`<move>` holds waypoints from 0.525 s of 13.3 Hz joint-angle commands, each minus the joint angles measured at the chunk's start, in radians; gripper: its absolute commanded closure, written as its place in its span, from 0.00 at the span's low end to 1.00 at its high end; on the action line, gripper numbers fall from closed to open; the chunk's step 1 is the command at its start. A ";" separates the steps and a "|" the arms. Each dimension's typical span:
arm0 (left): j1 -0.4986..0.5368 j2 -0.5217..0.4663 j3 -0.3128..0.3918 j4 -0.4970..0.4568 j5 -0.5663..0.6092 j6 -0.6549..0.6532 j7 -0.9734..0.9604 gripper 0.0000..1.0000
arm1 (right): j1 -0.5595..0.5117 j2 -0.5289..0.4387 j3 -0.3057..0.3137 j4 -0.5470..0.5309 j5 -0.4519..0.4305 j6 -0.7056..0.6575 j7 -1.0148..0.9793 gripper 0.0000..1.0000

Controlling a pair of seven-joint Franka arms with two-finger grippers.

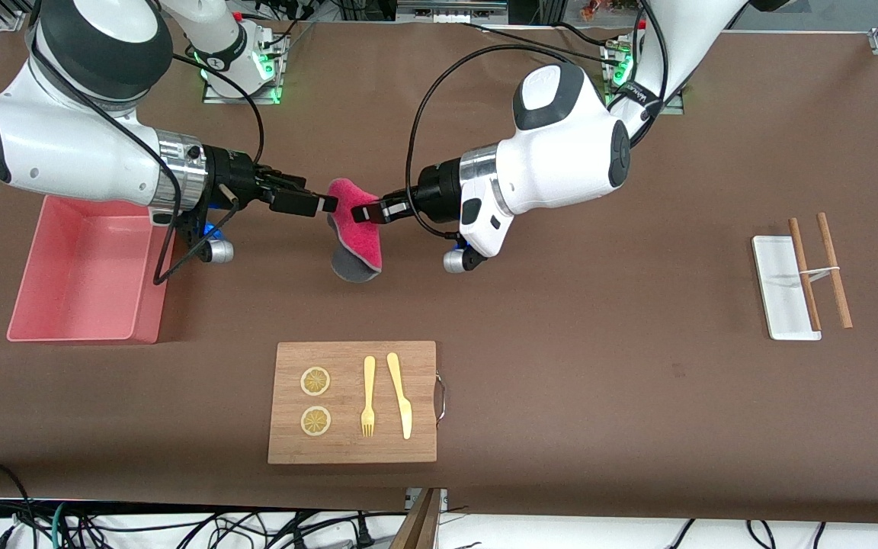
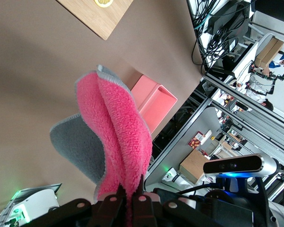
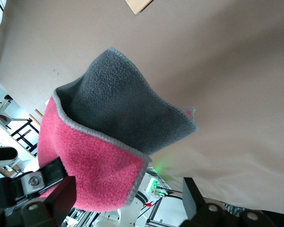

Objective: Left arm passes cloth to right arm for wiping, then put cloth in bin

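Readable text: none is showing in any view.
Right arm's base link (image 1: 641, 95): a black band with small white lettering is showing at the upper right of the front view, but the letters are not resolving into words.
Left arm's base link (image 1: 214, 57): a small round mark is showing at the upper left, unreadable.
Labels, numbers, signs on the table items: none are appearing.
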 commanded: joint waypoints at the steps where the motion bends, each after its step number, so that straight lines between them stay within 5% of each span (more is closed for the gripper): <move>1: -0.015 0.007 0.010 0.016 -0.010 0.010 -0.005 1.00 | -0.005 -0.038 0.003 -0.094 0.064 0.040 -0.029 0.01; 5: -0.015 0.007 0.010 0.016 -0.010 0.012 -0.005 1.00 | -0.001 -0.035 0.007 -0.121 0.105 0.062 -0.049 0.01; 7: -0.015 0.007 0.010 0.016 -0.010 0.010 -0.005 1.00 | -0.001 -0.036 0.008 -0.117 0.105 0.058 -0.049 0.17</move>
